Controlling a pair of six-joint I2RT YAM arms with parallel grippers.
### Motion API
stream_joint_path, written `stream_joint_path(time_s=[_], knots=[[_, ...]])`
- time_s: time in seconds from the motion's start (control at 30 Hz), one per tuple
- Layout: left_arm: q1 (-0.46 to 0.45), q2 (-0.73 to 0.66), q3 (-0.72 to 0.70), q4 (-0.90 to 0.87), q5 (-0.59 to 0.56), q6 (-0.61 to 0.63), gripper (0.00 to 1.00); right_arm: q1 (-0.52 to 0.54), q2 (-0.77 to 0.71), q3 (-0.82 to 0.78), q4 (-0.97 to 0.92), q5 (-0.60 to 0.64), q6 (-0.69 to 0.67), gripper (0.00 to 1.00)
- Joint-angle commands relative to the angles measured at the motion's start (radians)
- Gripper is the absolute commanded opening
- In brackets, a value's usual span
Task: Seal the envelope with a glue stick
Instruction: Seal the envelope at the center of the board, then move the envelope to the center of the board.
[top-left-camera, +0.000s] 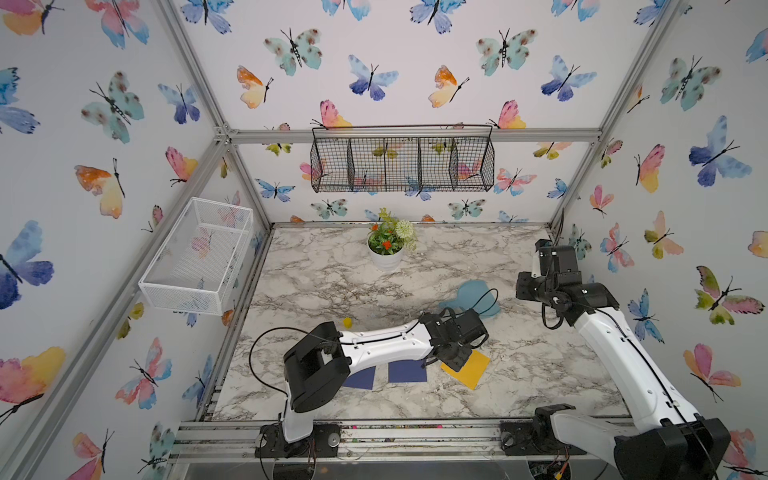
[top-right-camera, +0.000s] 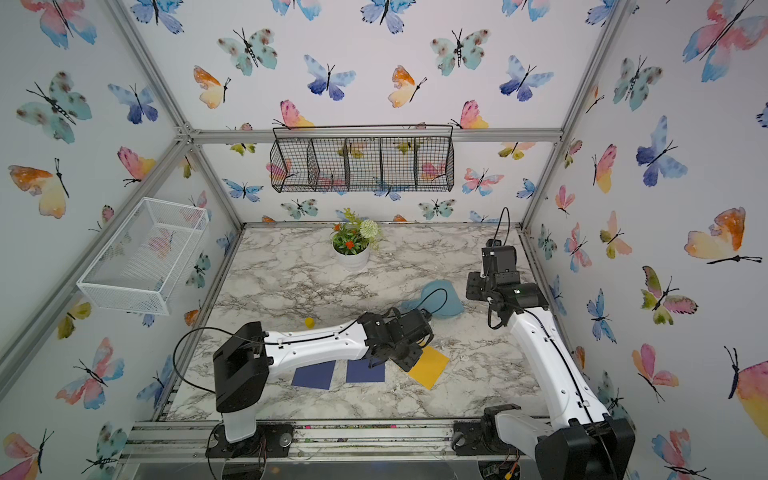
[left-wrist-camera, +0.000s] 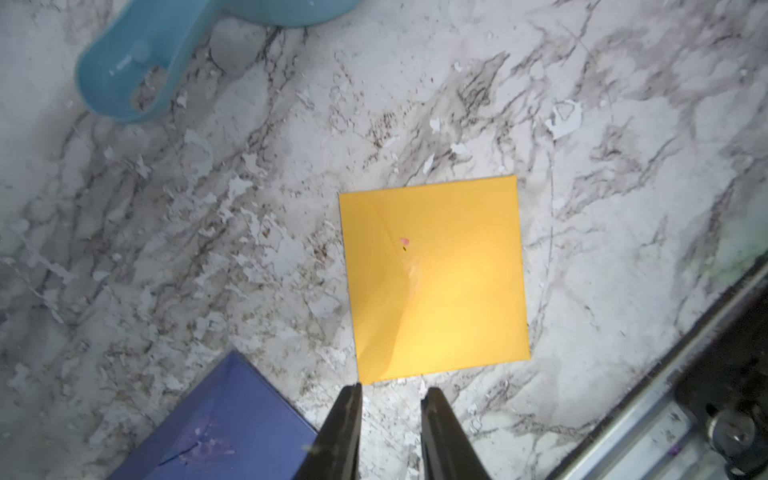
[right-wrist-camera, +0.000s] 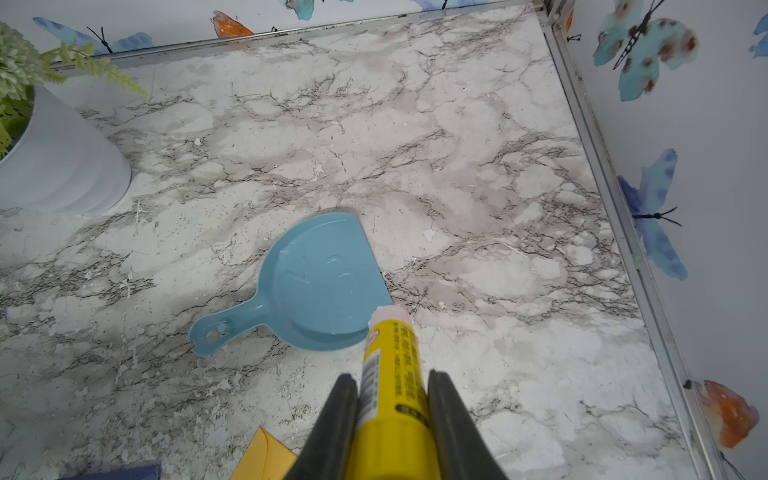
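- Left end effector (left-wrist-camera: 390, 391), slightly spread and empty, just beside the yellow envelope (left-wrist-camera: 436, 278).
- Right end effector (right-wrist-camera: 392, 379) pinches the glue stick (right-wrist-camera: 388, 349), well apart from that envelope.

Both top views show me the whole cell from high above the front rail (top-left-camera: 374, 434), angled down toward twelve o'clock. My left wrist camera looks closely down on the marble table (left-wrist-camera: 208, 249) and the yellow envelope (left-wrist-camera: 434, 278), five o'clock of centre. My right wrist camera faces the one-o'clock corner from higher. Both wrist views share the blue dustpan (right-wrist-camera: 324, 286) and that envelope.
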Motion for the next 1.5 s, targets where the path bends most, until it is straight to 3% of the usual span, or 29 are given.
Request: stream_joint_path(time_s=[0.0,0.17,0.43,1.07,1.2,1.47], knots=[[-0.001,-0.041,-0.126,0.101,0.128,-0.090,0.30,-0.005,0.003,0.020,-0.009,0.023,-0.013,0.03],[0.000,-0.030,-0.221,0.209,0.192,-0.131,0.31,-0.005,0.001,0.022,-0.009,0.020,-0.016,0.03],[0.012,0.055,-0.208,0.221,0.173,-0.109,0.33,-0.005,-0.004,0.023,-0.010,0.024,-0.017,0.03],[0.050,0.275,0.046,0.259,0.198,0.039,0.33,-0.005,0.001,0.025,-0.003,-0.012,-0.010,0.02],[0.064,0.195,0.020,0.305,0.181,0.042,0.32,-0.005,-0.002,0.035,-0.012,-0.053,0.001,0.02],[0.136,-0.112,-0.149,0.341,0.154,0.074,0.33,-0.005,0.013,0.077,-0.055,-0.237,0.025,0.03]])
